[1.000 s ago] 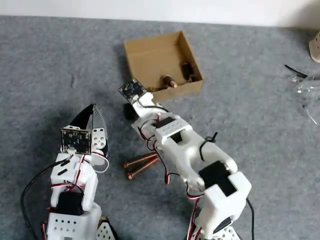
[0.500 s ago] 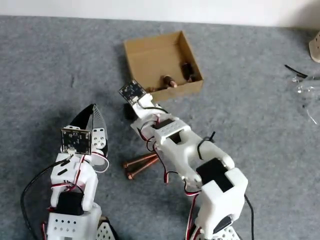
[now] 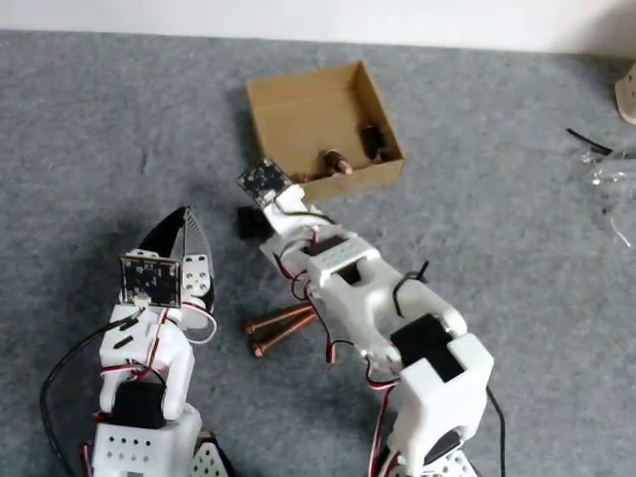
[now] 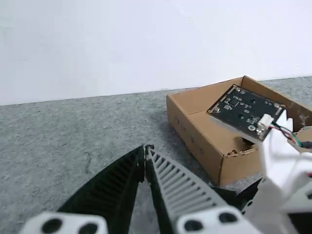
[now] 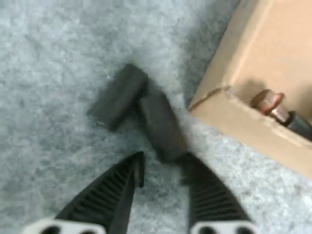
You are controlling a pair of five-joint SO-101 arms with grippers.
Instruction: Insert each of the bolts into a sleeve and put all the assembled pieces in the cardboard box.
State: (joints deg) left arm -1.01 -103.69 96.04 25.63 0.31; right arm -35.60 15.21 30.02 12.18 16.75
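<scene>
Two sleeves [image 5: 119,97] lie before the closing right hand [image 5: 163,160], which has shifted slightly; left hand [image 4: 146,150] stays clenched empty.

Grey felt-like table covering [image 3: 89,129] below a plain white wall [image 3: 298,15], evenly lit.

the left gripper [image 3: 186,213] is held at the lower left, fingers pressed together and pointed toward 12 o'clock. the right arm [image 3: 370,298] is stretched toward 11 o'clock, and the right gripper [image 5: 162,168] is held parted.

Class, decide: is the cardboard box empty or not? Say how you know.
Not empty. Three sleeved bolts lie inside the cardboard box.
</scene>
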